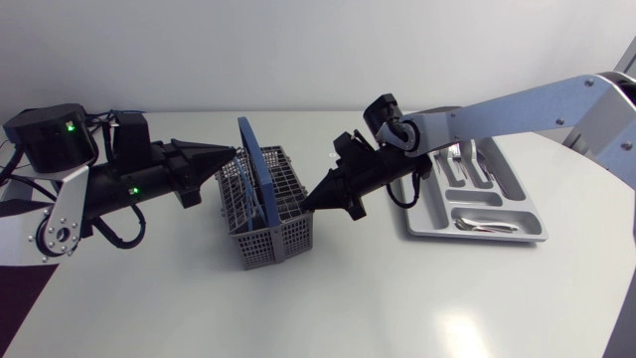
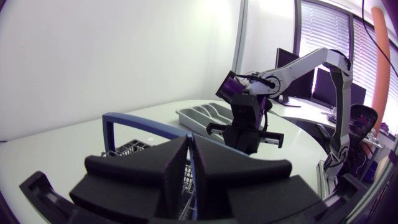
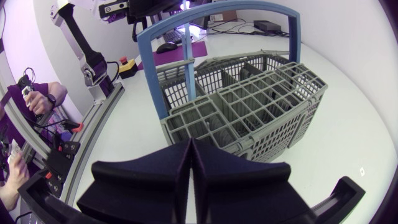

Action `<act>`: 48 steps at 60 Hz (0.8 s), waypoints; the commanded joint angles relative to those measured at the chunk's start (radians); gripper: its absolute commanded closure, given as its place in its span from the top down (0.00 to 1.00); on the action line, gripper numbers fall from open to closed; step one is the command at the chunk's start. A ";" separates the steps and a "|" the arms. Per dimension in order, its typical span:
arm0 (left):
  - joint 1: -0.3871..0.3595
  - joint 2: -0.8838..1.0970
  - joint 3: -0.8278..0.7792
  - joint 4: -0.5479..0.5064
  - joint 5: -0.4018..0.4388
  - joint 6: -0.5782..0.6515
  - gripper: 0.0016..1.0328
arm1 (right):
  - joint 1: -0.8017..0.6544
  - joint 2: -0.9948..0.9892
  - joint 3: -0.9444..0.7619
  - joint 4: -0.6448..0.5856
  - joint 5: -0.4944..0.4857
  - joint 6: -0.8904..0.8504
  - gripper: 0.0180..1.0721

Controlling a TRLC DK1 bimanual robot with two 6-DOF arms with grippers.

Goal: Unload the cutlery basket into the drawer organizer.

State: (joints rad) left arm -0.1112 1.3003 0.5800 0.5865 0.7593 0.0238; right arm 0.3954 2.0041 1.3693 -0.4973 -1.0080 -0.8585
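grey basket (image 1: 273, 239), cutlery (image 1: 485, 225) in organizer (image 1: 517, 191)

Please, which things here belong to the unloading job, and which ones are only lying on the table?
Job: grey plastic cutlery basket with blue handle; silver-grey drawer organizer; metal cutlery in it; left gripper; right gripper, both shut.
Other: the white table beneath them.
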 commanded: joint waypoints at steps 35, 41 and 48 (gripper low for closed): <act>-0.019 -0.104 0.256 -0.149 0.003 -0.005 0.15 | 0.013 0.058 -0.033 -0.017 0.080 0.033 0.07; -0.019 -0.134 0.279 -0.200 0.003 0.008 0.15 | 0.013 0.047 -0.038 -0.015 0.082 0.032 0.07; -0.019 -0.161 0.302 -0.246 0.005 0.008 0.15 | -0.001 0.015 -0.047 -0.014 0.080 0.032 0.17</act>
State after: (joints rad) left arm -0.1276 1.1645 0.8413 0.3614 0.7551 0.0265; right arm 0.4004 1.9999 1.3708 -0.4961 -0.9939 -0.8551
